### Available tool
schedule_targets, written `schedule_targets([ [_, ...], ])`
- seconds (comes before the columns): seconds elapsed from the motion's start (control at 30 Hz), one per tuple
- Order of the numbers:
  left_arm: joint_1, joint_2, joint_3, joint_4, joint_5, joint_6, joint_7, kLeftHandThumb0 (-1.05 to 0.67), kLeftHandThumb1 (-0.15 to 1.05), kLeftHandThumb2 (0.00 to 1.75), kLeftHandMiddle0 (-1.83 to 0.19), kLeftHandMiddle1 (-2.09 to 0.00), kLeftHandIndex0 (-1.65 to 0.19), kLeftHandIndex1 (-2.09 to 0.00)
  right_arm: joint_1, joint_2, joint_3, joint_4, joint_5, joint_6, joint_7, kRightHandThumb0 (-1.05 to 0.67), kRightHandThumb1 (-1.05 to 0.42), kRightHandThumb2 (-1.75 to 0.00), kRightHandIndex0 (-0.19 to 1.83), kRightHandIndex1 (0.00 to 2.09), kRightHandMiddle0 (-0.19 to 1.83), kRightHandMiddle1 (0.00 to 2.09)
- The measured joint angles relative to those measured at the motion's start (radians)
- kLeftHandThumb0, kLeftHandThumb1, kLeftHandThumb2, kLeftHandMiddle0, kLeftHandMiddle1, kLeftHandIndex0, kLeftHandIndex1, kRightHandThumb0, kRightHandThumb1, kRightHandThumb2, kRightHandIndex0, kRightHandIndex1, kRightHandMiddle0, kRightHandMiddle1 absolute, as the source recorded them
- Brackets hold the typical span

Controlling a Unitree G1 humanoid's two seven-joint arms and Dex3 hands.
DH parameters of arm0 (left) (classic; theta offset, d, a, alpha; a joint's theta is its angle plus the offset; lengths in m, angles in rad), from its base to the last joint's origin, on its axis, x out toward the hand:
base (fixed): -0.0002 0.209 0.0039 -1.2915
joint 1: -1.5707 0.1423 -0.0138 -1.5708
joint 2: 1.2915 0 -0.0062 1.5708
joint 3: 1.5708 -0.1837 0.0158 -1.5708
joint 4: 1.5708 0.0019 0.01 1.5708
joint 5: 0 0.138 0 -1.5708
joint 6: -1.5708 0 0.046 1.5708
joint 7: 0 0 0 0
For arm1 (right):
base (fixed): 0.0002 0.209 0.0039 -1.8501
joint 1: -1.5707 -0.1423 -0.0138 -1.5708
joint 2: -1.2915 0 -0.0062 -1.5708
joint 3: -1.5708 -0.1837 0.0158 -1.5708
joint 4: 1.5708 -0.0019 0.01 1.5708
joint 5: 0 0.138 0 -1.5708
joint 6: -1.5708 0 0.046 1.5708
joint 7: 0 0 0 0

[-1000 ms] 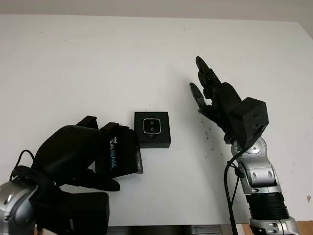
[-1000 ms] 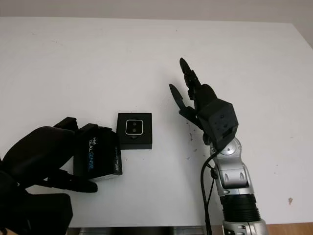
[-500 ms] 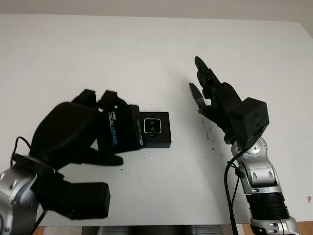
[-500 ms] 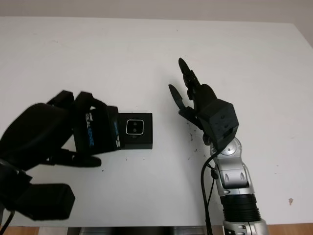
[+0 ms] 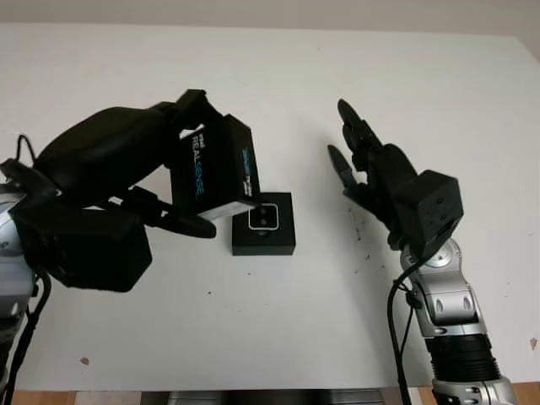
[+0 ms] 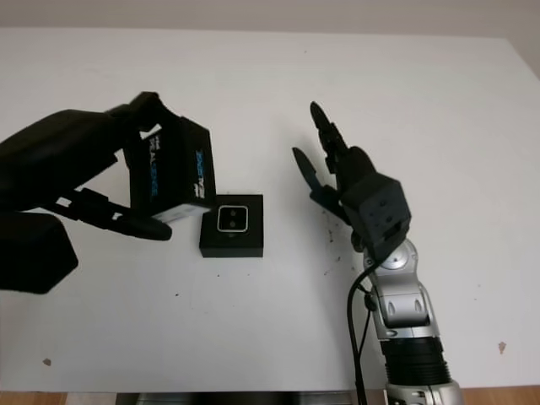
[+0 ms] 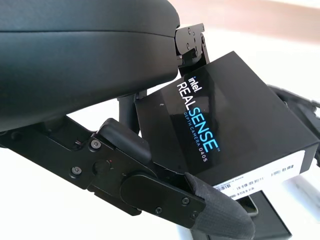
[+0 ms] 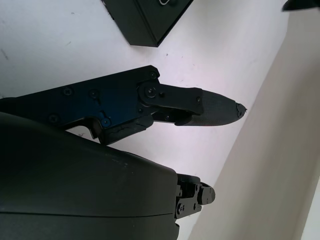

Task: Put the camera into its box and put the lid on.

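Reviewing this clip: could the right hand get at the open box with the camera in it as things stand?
Probably yes. The right hand is open, raised beside the box with bare table between them. The left hand holds the lid over the box's far side, leaving the right-hand side free.

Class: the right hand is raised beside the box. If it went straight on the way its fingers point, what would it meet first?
Probably nothing: the open right hand points up the bare table, away from the box and the lid held in the left hand. Depth is uncertain.
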Motion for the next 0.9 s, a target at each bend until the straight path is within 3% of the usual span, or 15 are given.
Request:
schedule_targets([
  [0.37, -0.12, -0.016, -0.149, 0.164, 0.045, -0.085, -0.021, -0.33, 1.05, 0.29, -0.61, -2.09, -0.25, -2.09, 0.004, 0.0, 0.0, -0.014, 0.008, 0.024, 0.002, -0.68, -1.05, -0.5, -0.03, 0.05, 0.02, 0.05],
  [0.6, -0.143, -0.036, -0.219, 0.177, 0.145, -0.103, -0.007, -0.32, 1.05, 0.31, -0.74, -2.09, -0.42, -2.09, 0.008, 0.0, 0.002, -0.026, 0.006, 0.031, -0.004, -0.69, -1.05, -0.5, -0.03, 0.05, 0.02, 0.05],
  [0.9, -0.179, -0.065, -0.28, 0.195, 0.257, -0.152, 0.004, -0.32, 1.05, 0.28, -0.86, -2.09, -0.35, -2.09, 0.015, 0.004, 0.004, -0.034, 0.007, 0.033, -0.013, -0.68, -1.05, -0.5, -0.01, 0.06, 0.03, 0.06],
])
